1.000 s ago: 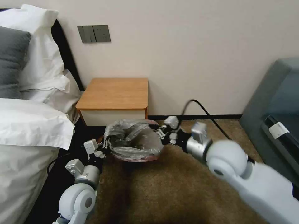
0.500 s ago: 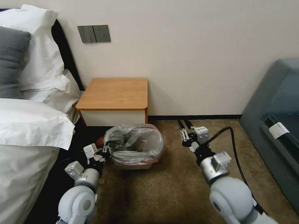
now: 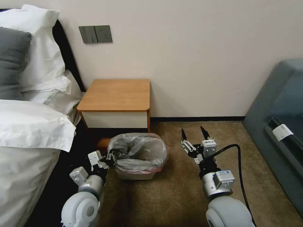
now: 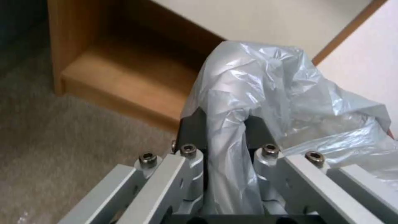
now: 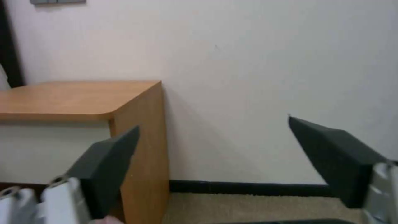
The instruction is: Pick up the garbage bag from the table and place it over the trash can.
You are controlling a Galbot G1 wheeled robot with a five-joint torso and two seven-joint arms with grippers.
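Both arms are pale grey with rounded joint housings and silver wrist cylinders. The right gripper (image 3: 193, 134) has black pointed fingertips and a black cable. The left gripper (image 4: 226, 124) shows aluminium links with hex screws.

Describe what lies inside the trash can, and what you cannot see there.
The garbage bag lines the trash can, its edge folded over the rim. The left gripper pinches the bag. The crinkled plastic hides the bin's bottom.

Trash can (image 3: 139, 172) on floor, near side of table (image 3: 116, 94); garbage bag (image 3: 137, 149) over its rim; bed (image 3: 28, 126) left.
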